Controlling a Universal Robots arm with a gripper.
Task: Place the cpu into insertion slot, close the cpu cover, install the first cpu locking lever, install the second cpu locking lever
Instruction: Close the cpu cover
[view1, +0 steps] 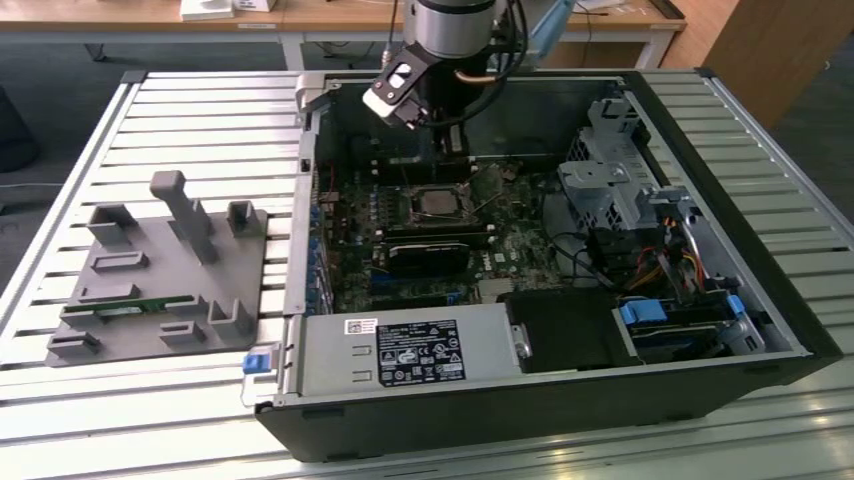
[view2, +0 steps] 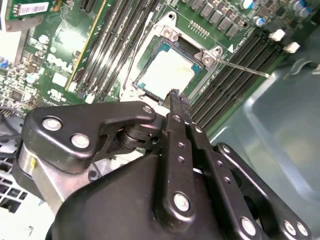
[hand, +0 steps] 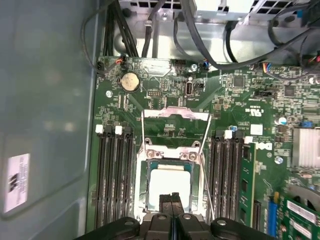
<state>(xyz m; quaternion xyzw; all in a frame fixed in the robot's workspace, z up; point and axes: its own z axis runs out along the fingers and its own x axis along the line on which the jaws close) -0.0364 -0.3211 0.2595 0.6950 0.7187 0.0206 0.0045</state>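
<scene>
Slatted metal worktop (view1: 200, 100), office desks behind. On it an open case (view1: 534, 420) and, toward the exterior view's left, a grey fixture (view1: 134, 290). Inside the case, a green board (hand: 235, 115) lying flat. Over its far part, the arm (view1: 447, 30), with the hand (hand: 171, 196) (view2: 174, 94) pointed down at the slot (hand: 170, 163).

Hand closed, fingertips pressed together with nothing between them, plain in both wrist views. Poised in the air well above the cpu (hand: 170, 182), not touching it.

Cpu already down in the slot, flat and square to the rim as far as can be judged. Cover (hand: 176, 112) thrown back open, lying toward the coin cell (hand: 130, 81), with board showing through its cut-out. One wire lever (view2: 244, 67) sticking out free beside the slot, unlatched.

Step in hand, at a guess: closing the cover. To do it well:

- Check first that the cpu sits level, no corner riding up.
- Push the cover by its free edge with the closed fingertips, not by the hinge side.
- Swing it in an arc about the hinge, gently, rather than pressing straight down.
- Keep clear of the lever and of the memory sockets (hand: 115, 180) on either side.
- Stop once the frame lies flat around the chip, and avoid loading the chip's middle.
</scene>
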